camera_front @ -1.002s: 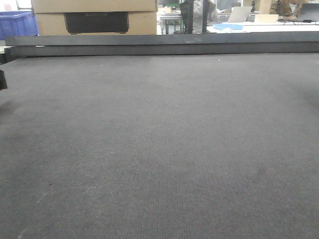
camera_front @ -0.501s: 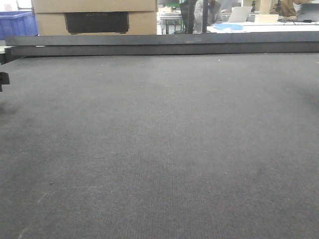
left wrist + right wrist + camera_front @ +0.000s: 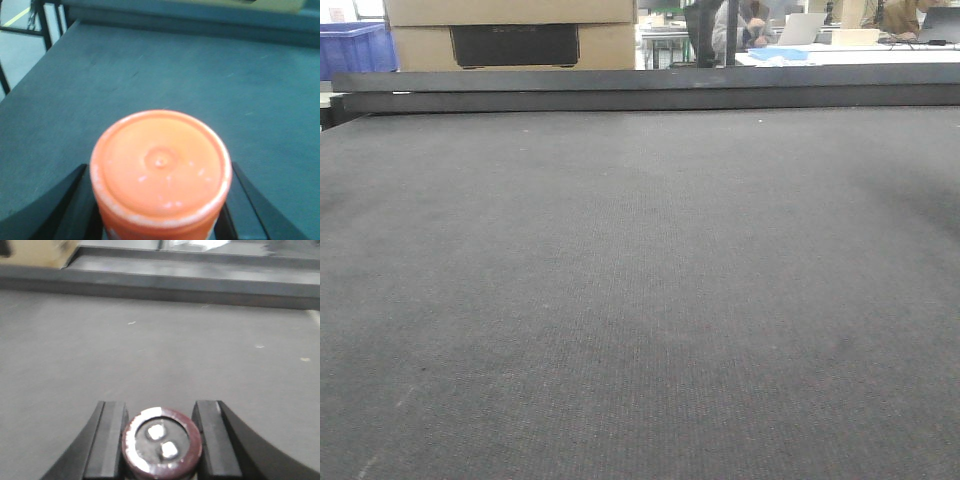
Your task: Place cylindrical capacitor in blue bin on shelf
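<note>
In the right wrist view my right gripper [image 3: 160,412] is shut on the cylindrical capacitor [image 3: 162,444]. It is a short dark reddish cylinder with two silver terminals on its top, upright between the two black fingers [image 3: 111,440], above the dark grey table [image 3: 150,350]. In the left wrist view my left gripper [image 3: 159,169] is shut on an orange-lidded container [image 3: 160,165], seen from above between the black fingers [image 3: 70,200]. Neither gripper shows in the front view. The steel shelf is out of view.
The dark felt table [image 3: 640,280] fills the front view, with a raised dark rail [image 3: 640,90] along its far edge. Beyond it stand a cardboard box [image 3: 510,30] and a blue crate [image 3: 355,48] at the far left. People sit at desks far back right.
A dark part of the left arm at the left edge of the front view rose and has left that view. The table is unchanged.
</note>
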You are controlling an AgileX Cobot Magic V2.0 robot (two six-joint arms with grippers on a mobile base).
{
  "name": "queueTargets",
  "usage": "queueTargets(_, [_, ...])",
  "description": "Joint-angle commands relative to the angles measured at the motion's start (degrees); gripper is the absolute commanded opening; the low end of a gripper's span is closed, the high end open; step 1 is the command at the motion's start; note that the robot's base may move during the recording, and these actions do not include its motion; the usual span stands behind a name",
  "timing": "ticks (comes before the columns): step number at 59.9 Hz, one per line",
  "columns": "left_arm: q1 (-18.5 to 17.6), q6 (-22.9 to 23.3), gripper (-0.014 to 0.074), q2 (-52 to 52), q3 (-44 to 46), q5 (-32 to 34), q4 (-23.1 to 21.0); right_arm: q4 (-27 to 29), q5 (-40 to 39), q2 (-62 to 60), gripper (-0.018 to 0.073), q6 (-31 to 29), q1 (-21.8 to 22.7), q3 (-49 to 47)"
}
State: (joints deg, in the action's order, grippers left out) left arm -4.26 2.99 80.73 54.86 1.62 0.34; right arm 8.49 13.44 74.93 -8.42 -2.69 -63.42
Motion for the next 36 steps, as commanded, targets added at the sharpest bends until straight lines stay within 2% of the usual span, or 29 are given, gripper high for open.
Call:
queueTargets(1, [-1.7, -0.2, -0.0111, -5.3, 2.8, -7.3, 0.5, -0.1, 3.0, -1.7, -0.0130, 0.0, -2.2, -1.7])
queueTargets(11, [-6.0, -0.2, -0.0111, -12.6, 5.7, -19.5, 0.5, -0.1, 9.6, -5.9, -0.0130, 0.0, -4.9, -1.9])
queueTargets(21, [-10.6, -0.2, -0.0111, -19.6, 6.0, -30.3, 0.5, 0.2, 19.7, -12.2, -0.0130, 0.0, -6.1, -1.9])
queueTargets(30, [-13.0, -0.2, -0.0111, -25.3, 6.0, -40.1, 0.4, 0.7, 25.0, -18.7, -0.0130, 0.0, -6.1, -1.6])
queueTargets(36, [-13.4, -0.2, -0.0111, -28.8, 6.0, -43.7, -0.3, 0.7, 26.6, -23.2, -0.0130, 0.0, -6.1, -1.0])
